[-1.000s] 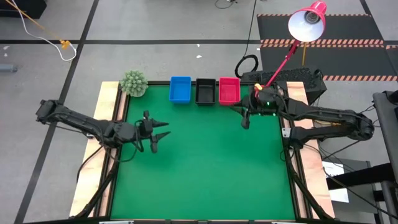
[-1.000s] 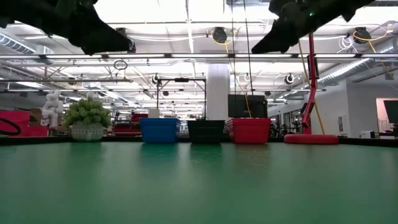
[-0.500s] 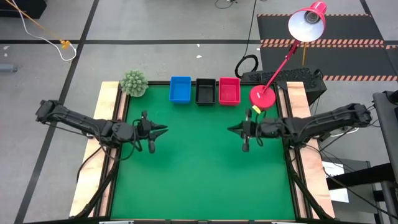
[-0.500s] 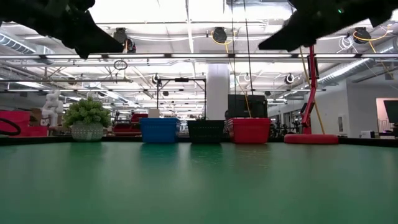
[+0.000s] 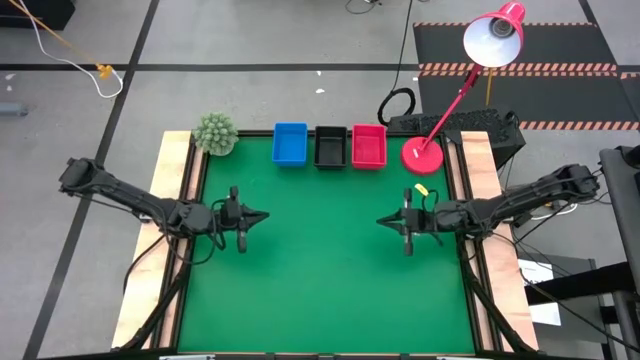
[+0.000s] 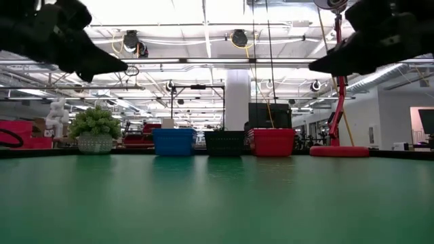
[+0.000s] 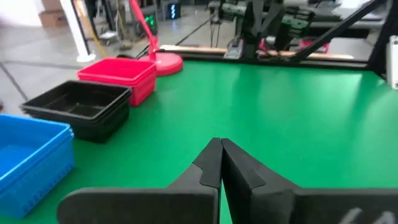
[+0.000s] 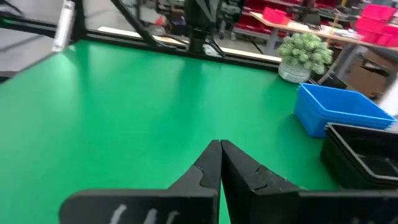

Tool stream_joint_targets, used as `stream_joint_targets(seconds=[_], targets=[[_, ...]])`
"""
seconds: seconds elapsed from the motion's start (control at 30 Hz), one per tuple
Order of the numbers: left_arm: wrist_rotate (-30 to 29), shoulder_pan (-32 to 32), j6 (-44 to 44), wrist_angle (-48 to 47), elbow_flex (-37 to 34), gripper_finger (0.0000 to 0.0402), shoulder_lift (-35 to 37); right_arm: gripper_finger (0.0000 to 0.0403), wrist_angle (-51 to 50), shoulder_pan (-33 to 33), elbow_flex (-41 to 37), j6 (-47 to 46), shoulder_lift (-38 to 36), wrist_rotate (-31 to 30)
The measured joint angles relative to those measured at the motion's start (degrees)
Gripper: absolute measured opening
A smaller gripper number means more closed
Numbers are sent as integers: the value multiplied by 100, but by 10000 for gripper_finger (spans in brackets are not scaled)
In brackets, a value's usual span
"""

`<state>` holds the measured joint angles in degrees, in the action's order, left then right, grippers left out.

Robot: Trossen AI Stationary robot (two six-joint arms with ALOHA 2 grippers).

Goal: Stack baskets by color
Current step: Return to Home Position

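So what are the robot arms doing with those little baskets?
Nothing right now. The baskets sit in a row at the far edge of the green table, piled by colour: blue stack, black stack, red stack. The left gripper and right gripper hang above the table, fingers shut, holding nothing. The sorting looks done.

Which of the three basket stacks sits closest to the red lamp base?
The red stack, at the row's right end beside the lamp base. The black stack is in the middle; the blue stack is at the other end, by the plant.
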<state>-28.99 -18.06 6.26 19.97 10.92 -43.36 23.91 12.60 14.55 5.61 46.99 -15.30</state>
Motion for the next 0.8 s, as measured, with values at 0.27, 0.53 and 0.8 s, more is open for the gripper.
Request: stream_joint_targets(seconds=[0.27, 0.53, 0.8], targets=[[417, 3, -596, 778, -561, 3, 69, 0, 127, 0, -558, 171, -872, 547], [1116, 287, -754, 847, -869, 4, 735, 0, 113, 0, -1056, 233, -1676, 650], [1120, 343, -767, 358, -1038, 8, 1523, 0, -50, 0, -1300, 262, -2361, 812]])
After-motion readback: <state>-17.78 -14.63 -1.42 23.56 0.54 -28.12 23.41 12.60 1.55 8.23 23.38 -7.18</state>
